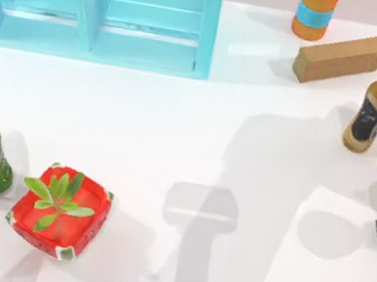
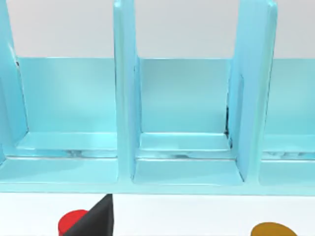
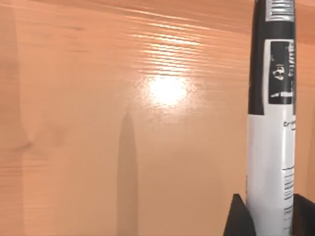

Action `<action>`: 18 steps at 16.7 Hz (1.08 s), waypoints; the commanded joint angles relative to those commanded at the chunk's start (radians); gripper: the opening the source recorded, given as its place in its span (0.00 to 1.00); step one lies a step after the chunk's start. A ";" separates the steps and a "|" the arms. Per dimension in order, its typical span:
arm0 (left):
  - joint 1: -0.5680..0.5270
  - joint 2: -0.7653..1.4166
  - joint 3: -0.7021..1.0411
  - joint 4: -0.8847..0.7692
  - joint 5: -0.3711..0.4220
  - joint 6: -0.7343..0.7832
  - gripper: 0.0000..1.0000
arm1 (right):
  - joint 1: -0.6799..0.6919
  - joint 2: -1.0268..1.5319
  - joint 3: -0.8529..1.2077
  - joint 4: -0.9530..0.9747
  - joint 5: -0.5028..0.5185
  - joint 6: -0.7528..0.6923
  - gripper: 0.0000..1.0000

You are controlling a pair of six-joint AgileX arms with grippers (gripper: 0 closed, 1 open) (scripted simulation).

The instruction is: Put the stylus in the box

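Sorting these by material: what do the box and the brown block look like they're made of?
The box: probably glossy moulded plastic, given its uniform cyan walls with soft reflections. The brown block: likely cardboard or cork, matte and finely speckled, without shine.

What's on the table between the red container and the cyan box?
Nothing: in the top view, bare white table separates the red container from the box.
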 joint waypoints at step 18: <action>0.000 0.000 0.000 0.000 0.000 0.000 1.00 | -0.018 -0.107 -0.413 0.293 0.004 0.054 0.00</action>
